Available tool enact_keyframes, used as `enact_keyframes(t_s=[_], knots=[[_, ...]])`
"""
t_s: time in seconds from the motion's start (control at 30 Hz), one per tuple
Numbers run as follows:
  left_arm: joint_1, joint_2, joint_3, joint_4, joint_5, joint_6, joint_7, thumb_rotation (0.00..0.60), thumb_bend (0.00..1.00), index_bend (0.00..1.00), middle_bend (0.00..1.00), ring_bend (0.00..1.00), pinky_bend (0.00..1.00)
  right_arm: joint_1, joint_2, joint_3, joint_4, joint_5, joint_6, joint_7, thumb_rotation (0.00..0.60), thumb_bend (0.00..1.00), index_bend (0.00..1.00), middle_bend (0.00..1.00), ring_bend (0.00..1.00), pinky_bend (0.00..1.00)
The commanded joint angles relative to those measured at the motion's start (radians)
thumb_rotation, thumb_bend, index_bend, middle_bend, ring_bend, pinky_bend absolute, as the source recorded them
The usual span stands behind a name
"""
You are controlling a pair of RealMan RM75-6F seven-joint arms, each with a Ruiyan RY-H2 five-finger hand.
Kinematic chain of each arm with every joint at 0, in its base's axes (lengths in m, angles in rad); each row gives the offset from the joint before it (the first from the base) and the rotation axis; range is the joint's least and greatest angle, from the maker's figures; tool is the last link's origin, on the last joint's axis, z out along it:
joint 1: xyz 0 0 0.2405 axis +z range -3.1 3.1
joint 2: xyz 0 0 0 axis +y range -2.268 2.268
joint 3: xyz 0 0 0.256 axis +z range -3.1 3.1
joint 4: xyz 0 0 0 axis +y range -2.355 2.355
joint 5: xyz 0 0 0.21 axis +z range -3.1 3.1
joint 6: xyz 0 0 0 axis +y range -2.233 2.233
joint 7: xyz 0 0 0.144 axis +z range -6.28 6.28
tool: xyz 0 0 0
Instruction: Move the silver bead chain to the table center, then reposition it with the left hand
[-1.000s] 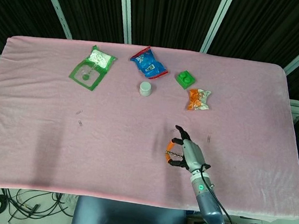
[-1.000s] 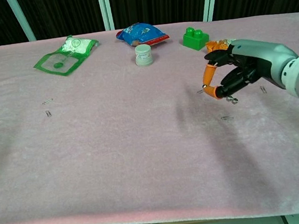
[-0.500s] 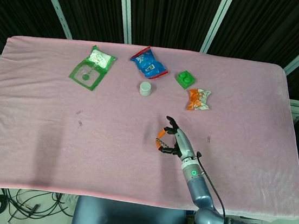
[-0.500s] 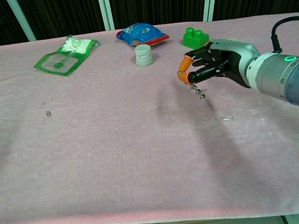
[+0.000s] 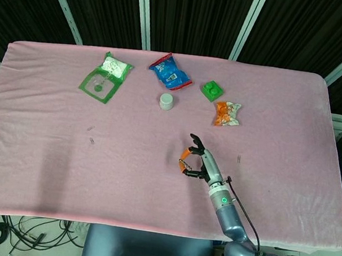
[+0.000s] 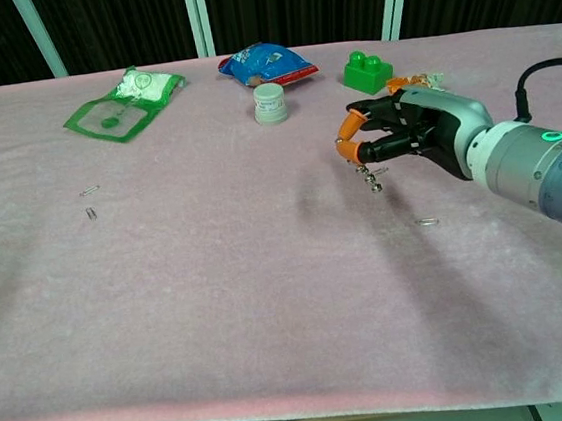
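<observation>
The right hand point(image 6: 394, 133) is pinching the silver bead chain point(image 6: 369, 175), dangling it near the table point(image 5: 62, 152) center, so lowering and letting go seems next.

Surface: long table point(image 5: 41, 168) under a pink fabric cover.
Far left: flat green packet with a white pouch point(image 5: 106, 77).
Far centre: crinkled blue snack bag point(image 5: 170, 72); small white round jar point(image 5: 167, 101) just in front.
Far right: green toy brick point(image 5: 212, 90); orange snack packet point(image 5: 227, 113) near it.
Left: small metal clips point(image 6: 90, 201).
</observation>
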Motion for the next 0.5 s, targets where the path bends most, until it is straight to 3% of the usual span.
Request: enact_keyframes(t_s=[0.03, 0.5], knots=[[0.001, -0.002, 0.001, -0.001, 0.003, 0.003, 0.004, 0.6, 0.29, 0.1, 0.05, 0.0, 0.0, -0.014, -0.009, -0.022, 0.034, -0.023, 0.002, 0.032, 0.6, 0.36, 0.63, 0.0, 0.03, 0.19], [0.001, -0.006, 0.003, -0.002, 0.01, 0.003, 0.017, 0.6, 0.29, 0.1, 0.05, 0.0, 0.0, -0.015, -0.018, -0.056, 0.109, -0.054, -0.011, 0.057, 0.6, 0.36, 0.63, 0.0, 0.03, 0.19]])
